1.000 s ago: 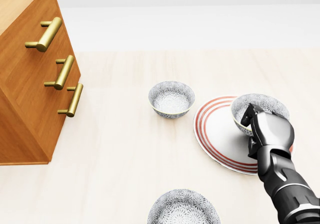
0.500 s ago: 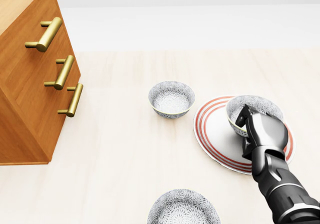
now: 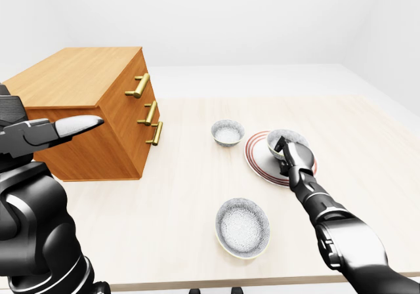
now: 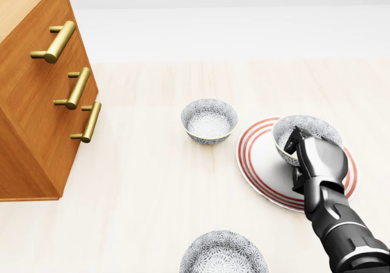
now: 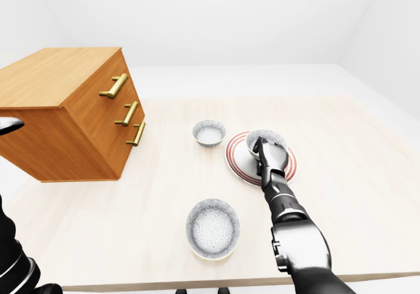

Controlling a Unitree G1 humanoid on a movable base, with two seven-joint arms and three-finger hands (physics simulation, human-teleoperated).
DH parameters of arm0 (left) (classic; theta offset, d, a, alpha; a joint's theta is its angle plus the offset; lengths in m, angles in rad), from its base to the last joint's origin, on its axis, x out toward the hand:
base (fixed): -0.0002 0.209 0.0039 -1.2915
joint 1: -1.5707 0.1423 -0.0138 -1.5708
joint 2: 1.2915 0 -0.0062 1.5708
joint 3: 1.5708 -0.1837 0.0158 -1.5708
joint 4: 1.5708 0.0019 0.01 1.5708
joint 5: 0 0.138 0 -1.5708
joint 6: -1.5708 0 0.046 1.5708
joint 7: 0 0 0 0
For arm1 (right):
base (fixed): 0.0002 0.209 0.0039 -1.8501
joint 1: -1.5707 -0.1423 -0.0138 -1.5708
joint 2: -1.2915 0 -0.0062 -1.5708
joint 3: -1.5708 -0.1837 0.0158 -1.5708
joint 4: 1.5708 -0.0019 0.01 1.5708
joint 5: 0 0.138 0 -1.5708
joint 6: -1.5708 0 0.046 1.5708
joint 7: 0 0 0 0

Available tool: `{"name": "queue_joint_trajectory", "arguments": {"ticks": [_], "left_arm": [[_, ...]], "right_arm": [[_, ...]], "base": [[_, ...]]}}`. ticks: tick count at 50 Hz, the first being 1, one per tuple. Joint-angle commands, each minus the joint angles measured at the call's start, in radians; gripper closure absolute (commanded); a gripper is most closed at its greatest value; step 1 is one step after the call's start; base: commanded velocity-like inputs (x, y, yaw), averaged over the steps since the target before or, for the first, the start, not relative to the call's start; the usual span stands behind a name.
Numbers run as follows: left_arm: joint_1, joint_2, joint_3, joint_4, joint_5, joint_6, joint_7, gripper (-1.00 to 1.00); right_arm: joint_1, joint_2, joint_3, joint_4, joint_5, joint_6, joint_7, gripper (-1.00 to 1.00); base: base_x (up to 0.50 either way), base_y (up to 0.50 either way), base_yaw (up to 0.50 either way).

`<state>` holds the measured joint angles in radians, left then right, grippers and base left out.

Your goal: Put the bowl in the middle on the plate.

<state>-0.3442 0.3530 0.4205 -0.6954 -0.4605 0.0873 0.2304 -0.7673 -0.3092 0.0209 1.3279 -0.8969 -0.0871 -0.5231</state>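
Observation:
A patterned grey bowl (image 4: 306,130) sits over the right part of the red-ringed white plate (image 4: 263,163), right of centre in the head view. My right hand (image 4: 296,145) is shut on the bowl's near rim, with its black fingers hooked over the edge. Whether the bowl rests on the plate or hangs just above it cannot be told. My left hand (image 3: 73,126) is raised at the left edge of the left-eye view, far from the plate, its fingers stretched out and holding nothing.
A second patterned bowl (image 4: 209,120) stands just left of the plate. A third, larger bowl (image 4: 223,253) lies near the bottom edge of the head view. A wooden drawer cabinet (image 4: 36,102) with brass handles fills the left side of the pale table (image 4: 152,181).
My right hand has carried the bowl a little to the left, further over the plate. The other bowls, the plate and the cabinet have stayed put.

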Motion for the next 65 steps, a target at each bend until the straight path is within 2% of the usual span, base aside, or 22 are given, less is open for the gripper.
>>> {"name": "queue_joint_trajectory", "arguments": {"ticks": [1, 26, 27, 28, 31, 32, 33, 35, 36, 37, 38, 39, 41, 65], "left_arm": [[0.001, -0.001, 0.000, 0.000, 0.002, 0.000, -0.002, -1.00], [-0.003, 0.002, 0.002, 0.000, -0.002, 0.000, 0.001, -1.00], [-0.004, 0.003, 0.002, -0.001, -0.003, 0.000, 0.001, -1.00], [-0.004, 0.003, 0.002, -0.001, -0.003, 0.000, 0.002, -1.00], [-0.004, 0.004, 0.003, -0.001, -0.004, 0.000, 0.002, -1.00], [-0.004, 0.004, 0.003, -0.001, -0.004, 0.000, 0.002, -1.00], [-0.003, 0.004, 0.002, -0.001, -0.003, 0.000, 0.002, -1.00], [-0.003, 0.004, 0.002, -0.001, -0.003, 0.000, 0.002, -1.00], [-0.003, 0.004, 0.003, -0.001, -0.004, 0.000, 0.002, -1.00], [-0.003, 0.004, 0.003, -0.002, -0.004, 0.000, 0.002, -1.00], [-0.003, 0.004, 0.003, -0.002, -0.005, 0.000, 0.002, -1.00], [-0.002, 0.004, 0.003, -0.001, -0.004, 0.000, 0.001, -1.00], [-0.001, 0.004, 0.003, 0.000, -0.002, 0.000, 0.000, -1.00], [-0.004, 0.005, 0.003, -0.001, -0.001, 0.000, 0.001, -1.00]], "right_arm": [[-0.004, 0.002, -0.005, -0.007, -0.013, 0.000, 0.000, 1.00], [-0.009, -0.001, -0.006, -0.007, -0.011, 0.000, 0.000, 1.00], [-0.009, -0.001, -0.006, -0.007, -0.011, 0.000, 0.000, 0.90], [-0.009, -0.001, -0.006, -0.007, -0.011, 0.000, 0.000, 0.90], [-0.009, 0.000, -0.006, -0.008, -0.012, 0.000, 0.000, 0.49], [-0.009, 0.000, -0.006, -0.008, -0.012, 0.000, 0.000, 0.49], [-0.010, -0.001, -0.006, -0.008, -0.011, 0.000, 0.000, 0.35], [-0.010, -0.001, -0.006, -0.007, -0.011, 0.000, 0.000, 0.35], [-0.010, -0.001, -0.007, -0.008, -0.010, 0.000, 0.000, 0.14], [-0.009, 0.000, -0.007, -0.007, -0.010, 0.000, 0.000, 0.04], [-0.009, 0.000, -0.007, -0.007, -0.010, 0.000, 0.000, 0.04], [-0.008, 0.001, -0.007, -0.007, -0.010, 0.000, 0.000, -0.11], [-0.008, 0.001, -0.006, -0.008, -0.011, 0.000, 0.000, -0.20], [-0.011, -0.001, -0.004, -0.010, -0.013, 0.000, 0.000, -0.26]], "base": [[0.00, 0.00, 0.00], [0.00, 0.00, 0.00], [0.00, 0.00, 0.00], [0.00, 0.00, 0.00], [0.00, 0.00, 0.00], [0.00, 0.00, 0.00], [0.00, 0.00, 0.00], [0.00, 0.00, 0.00], [0.00, 0.00, 0.00], [0.00, 0.00, 0.00], [0.00, 0.00, 0.00], [0.00, 0.00, 0.00], [0.00, 0.00, 0.00], [0.00, 0.00, 0.00]]}}
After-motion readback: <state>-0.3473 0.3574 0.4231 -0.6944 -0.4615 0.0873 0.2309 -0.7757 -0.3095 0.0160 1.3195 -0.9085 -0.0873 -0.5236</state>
